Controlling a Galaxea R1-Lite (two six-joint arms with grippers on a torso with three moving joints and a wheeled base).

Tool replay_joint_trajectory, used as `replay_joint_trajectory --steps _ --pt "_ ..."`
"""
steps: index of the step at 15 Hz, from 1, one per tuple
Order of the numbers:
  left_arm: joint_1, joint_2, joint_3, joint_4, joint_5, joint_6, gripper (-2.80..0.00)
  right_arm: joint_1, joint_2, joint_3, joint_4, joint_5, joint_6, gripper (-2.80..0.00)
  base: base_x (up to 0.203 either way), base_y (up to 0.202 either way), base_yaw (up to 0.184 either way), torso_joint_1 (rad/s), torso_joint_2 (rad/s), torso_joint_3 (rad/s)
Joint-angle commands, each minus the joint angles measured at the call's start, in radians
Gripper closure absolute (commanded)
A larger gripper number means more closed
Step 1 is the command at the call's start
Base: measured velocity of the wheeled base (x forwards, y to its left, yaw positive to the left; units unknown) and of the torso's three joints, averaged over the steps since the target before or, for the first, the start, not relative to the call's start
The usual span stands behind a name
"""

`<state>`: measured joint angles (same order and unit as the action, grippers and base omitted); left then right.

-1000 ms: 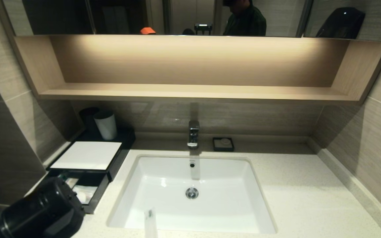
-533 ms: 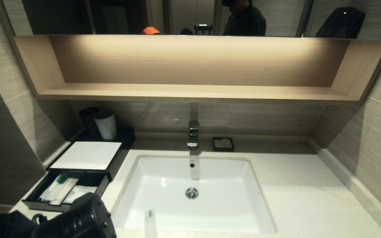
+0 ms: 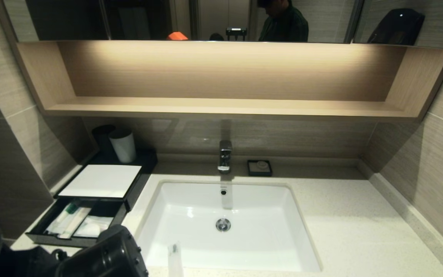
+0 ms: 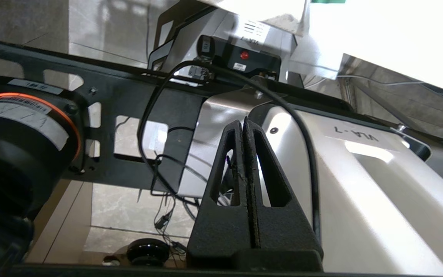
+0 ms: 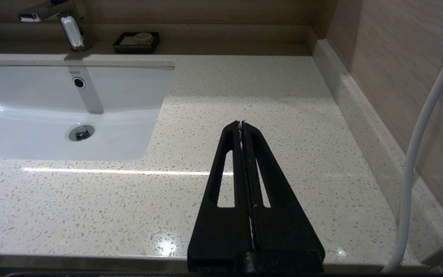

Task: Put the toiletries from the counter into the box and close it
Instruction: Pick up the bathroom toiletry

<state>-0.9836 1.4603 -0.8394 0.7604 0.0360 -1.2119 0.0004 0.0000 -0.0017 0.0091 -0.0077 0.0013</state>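
The black box (image 3: 100, 181) with a white top panel stands at the left on the counter (image 3: 344, 215). Its front drawer (image 3: 76, 225) is pulled open and holds long pale packets and a square packet. One long narrow pale packet (image 3: 175, 258) lies at the basin's front edge. My left arm (image 3: 102, 257) is low at the front left, in front of the drawer. The left gripper (image 4: 243, 122) is shut and empty, pointing down at the robot's own frame below the counter. My right gripper (image 5: 241, 124) is shut and empty above the counter (image 5: 244, 88), right of the basin.
The white basin (image 3: 225, 215) with its faucet (image 3: 225, 156) fills the middle. A small black dish (image 3: 259, 167) sits behind it. White and black cups (image 3: 122, 145) stand behind the box. A wooden shelf (image 3: 225, 105) runs above. Walls close both sides.
My left arm has moved from in front of the drawer to the right and toward the front edge. The open drawer and its packets have come into full view.
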Motion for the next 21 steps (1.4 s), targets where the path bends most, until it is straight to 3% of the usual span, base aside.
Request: replay_joint_trajectory --steps 1,9,15,17,21 --pt "0.002 0.031 -0.004 -0.005 0.001 -0.009 0.0 0.001 0.0 0.0 0.0 0.0 0.0 0.0 0.0 0.0 0.0 0.0 0.0 0.0" --pt "0.002 0.095 0.03 -0.078 -0.001 -0.02 0.0 0.001 0.0 0.0 0.0 0.0 0.0 0.0 0.0 0.0 0.0 0.0 0.0 0.0" --pt "0.005 -0.005 0.021 -0.109 0.001 -0.02 0.0 0.001 0.0 0.0 0.0 0.0 0.0 0.0 0.0 0.0 0.0 0.0 0.0 0.0" --pt "0.009 -0.007 -0.037 -0.094 0.001 -0.02 0.0 0.001 0.0 0.0 0.0 0.0 0.0 0.0 0.0 0.0 0.0 0.0 0.0 0.0" --pt "0.036 0.025 -0.165 0.057 0.005 -0.011 0.0 0.0 0.0 0.0 0.0 0.0 0.0 0.0 0.0 0.0 0.0 0.0 0.0 0.0"
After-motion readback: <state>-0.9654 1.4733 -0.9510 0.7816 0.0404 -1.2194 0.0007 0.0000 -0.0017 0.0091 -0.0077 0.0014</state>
